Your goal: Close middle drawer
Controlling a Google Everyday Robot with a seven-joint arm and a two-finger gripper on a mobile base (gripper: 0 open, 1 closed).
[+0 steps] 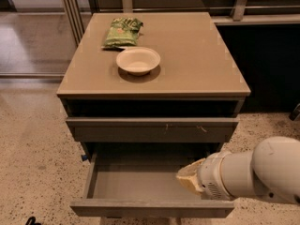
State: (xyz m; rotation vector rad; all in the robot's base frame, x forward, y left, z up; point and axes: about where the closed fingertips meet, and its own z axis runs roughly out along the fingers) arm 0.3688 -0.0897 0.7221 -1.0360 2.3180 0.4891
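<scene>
Camera view, item one: gripper (pixel 189 180), pale tan tip on my white arm (pixel 253 170), hanging over the right side of the middle drawer's inside, near its front edge; I cannot tell whether it is open or closed, nor whether it touches the drawer. Item two: middle drawer (pixel 133 184), pulled well out, smooth grey floor showing. Item three: scratched drawer (pixel 150 130) above it, slightly out. Item four: cabinet top (pixel 197 55), bearing a pale bowl (pixel 138 60) and a green packet (pixel 122 32) just behind it.
</scene>
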